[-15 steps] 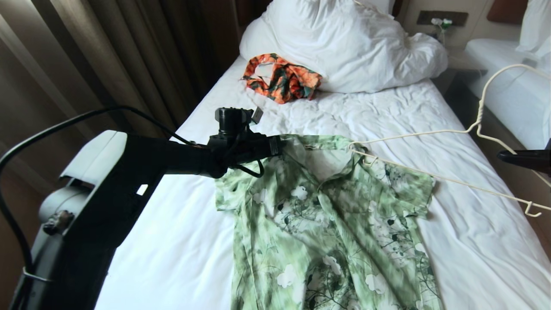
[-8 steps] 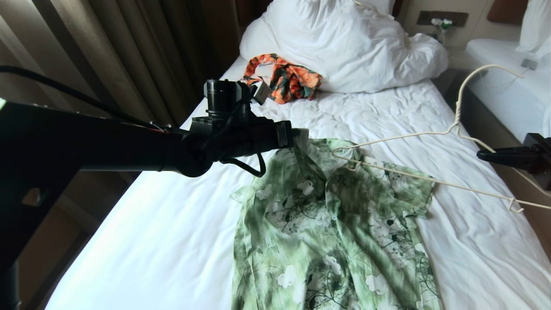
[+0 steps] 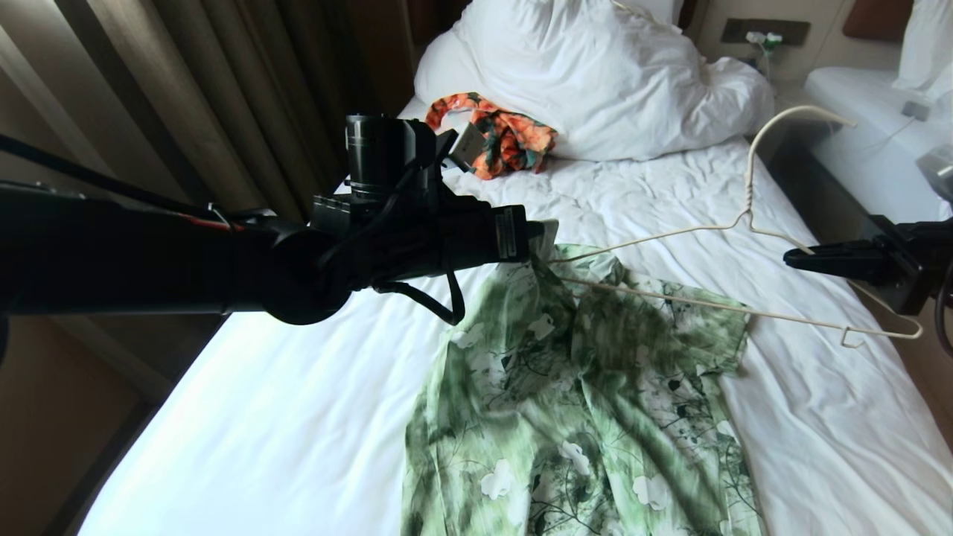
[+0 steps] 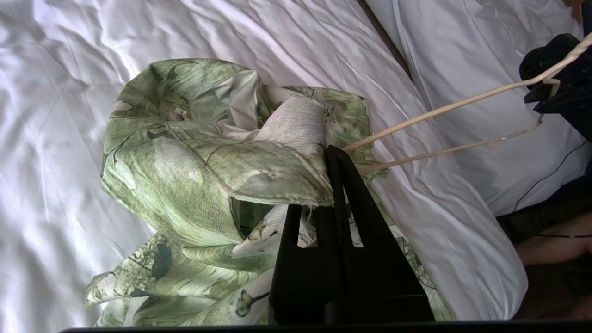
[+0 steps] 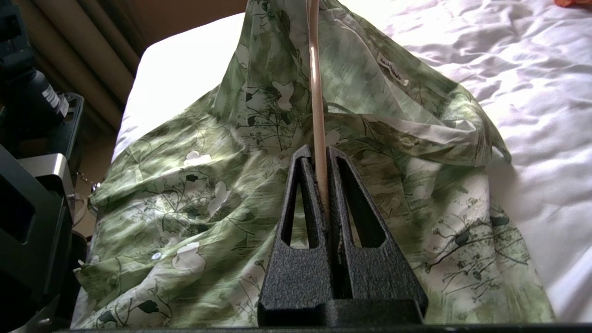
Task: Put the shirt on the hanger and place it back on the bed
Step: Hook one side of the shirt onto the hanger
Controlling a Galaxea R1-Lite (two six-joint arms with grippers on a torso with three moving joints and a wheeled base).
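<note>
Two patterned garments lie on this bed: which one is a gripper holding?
The light green floral shirt: the left gripper is shut on its collar edge, lifting it. The orange-and-green garment lies untouched by the duvet.

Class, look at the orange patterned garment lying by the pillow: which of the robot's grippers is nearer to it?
Left. The left gripper, pinching the shirt, is just in front of the orange garment. The right gripper, clamping the hanger, is off at the bed's right edge.
</note>
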